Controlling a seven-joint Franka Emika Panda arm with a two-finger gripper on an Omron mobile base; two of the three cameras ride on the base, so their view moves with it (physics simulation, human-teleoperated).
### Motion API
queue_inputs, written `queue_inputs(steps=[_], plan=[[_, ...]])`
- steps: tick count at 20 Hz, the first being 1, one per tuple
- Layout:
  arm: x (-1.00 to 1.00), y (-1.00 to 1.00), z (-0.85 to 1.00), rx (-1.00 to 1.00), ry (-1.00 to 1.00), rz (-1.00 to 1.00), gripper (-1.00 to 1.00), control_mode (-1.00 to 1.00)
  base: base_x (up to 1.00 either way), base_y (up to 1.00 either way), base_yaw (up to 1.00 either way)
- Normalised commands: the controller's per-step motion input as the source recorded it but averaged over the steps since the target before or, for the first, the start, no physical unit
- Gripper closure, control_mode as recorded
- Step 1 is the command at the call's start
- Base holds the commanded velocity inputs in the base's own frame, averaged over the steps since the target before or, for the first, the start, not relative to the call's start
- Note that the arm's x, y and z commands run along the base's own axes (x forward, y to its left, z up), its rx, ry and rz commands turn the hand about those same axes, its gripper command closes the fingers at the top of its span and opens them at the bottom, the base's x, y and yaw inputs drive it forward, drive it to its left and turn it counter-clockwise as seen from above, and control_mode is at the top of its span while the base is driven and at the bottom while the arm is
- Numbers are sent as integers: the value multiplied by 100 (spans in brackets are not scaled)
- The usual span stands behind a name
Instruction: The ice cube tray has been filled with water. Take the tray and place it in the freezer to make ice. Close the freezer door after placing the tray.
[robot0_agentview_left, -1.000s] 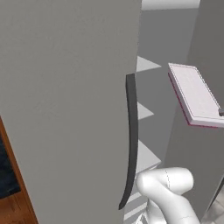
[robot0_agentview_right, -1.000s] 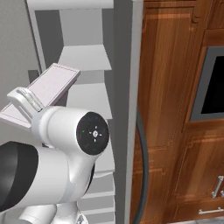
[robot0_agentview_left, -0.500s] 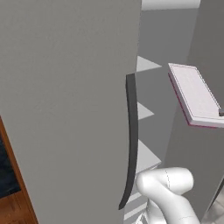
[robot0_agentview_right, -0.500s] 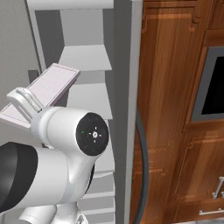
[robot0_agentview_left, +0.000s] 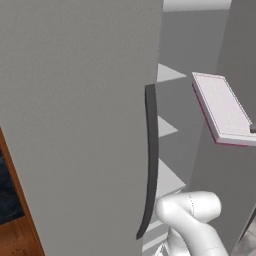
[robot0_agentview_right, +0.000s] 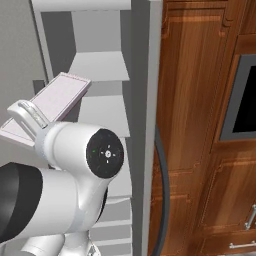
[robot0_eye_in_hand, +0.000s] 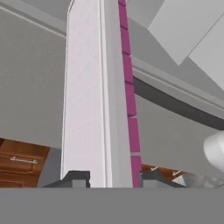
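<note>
The ice cube tray (robot0_agentview_left: 222, 107) is white with a pinkish-mauve rim and hangs tilted in the air in front of the open freezer (robot0_agentview_left: 175, 100). My gripper (robot0_eye_in_hand: 111, 179) is shut on the tray's near end, and the tray (robot0_eye_in_hand: 98, 96) runs away from the hand edge-on between the two fingertips (robot0_eye_in_hand: 76, 178). From the right the tray (robot0_agentview_right: 55, 102) slopes up toward the white shelves (robot0_agentview_right: 100, 67). The freezer door (robot0_agentview_left: 75, 100) stands swung open on the right; the door on the left is shut, its long dark handle (robot0_agentview_left: 150, 160) facing the tray.
White shelves (robot0_agentview_left: 167, 127) step down inside the freezer behind the tray. My own white arm (robot0_agentview_right: 80, 165) bulks low in front of the compartment. The wider grey door's edge (robot0_agentview_right: 150, 125) and its dark handle (robot0_agentview_right: 162, 200) stand at right, then wood cabinets (robot0_agentview_right: 200, 100) and an oven (robot0_agentview_right: 247, 95).
</note>
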Motion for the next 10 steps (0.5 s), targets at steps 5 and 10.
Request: queue_inputs(steps=[5, 10], plan=[[0, 0, 0, 0, 0, 0, 100, 100, 10, 0, 7], [-1, -1, 1, 0, 4, 0, 100, -100, 0, 0, 0]])
